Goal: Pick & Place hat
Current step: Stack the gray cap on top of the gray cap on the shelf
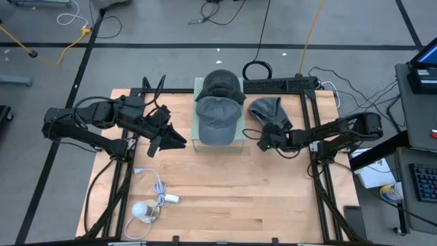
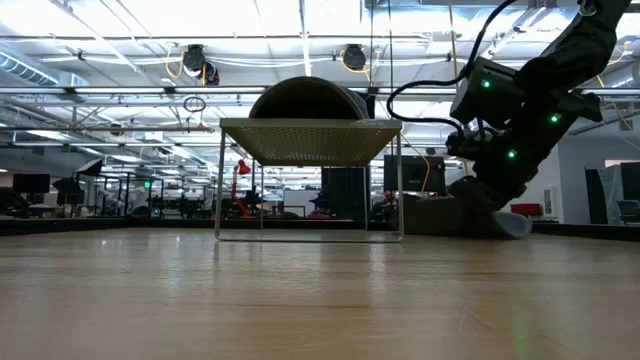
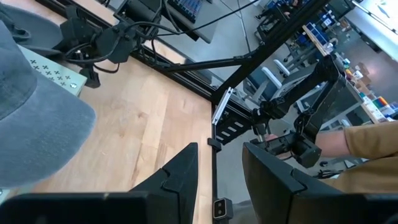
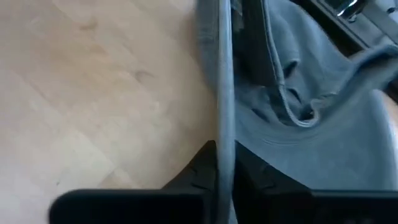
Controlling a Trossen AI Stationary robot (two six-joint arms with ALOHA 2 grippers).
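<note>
Hat (image 1: 268, 111), soft crumpled grey fabric

A robotics lab in an open industrial hall: a wooden table (image 1: 225, 191) is sitting on grey concrete floor (image 1: 171, 27), cables (image 1: 68, 31) trailing, ceiling strip lights (image 2: 150, 20) glowing, equipment racks (image 3: 298, 25) standing behind.
</note>
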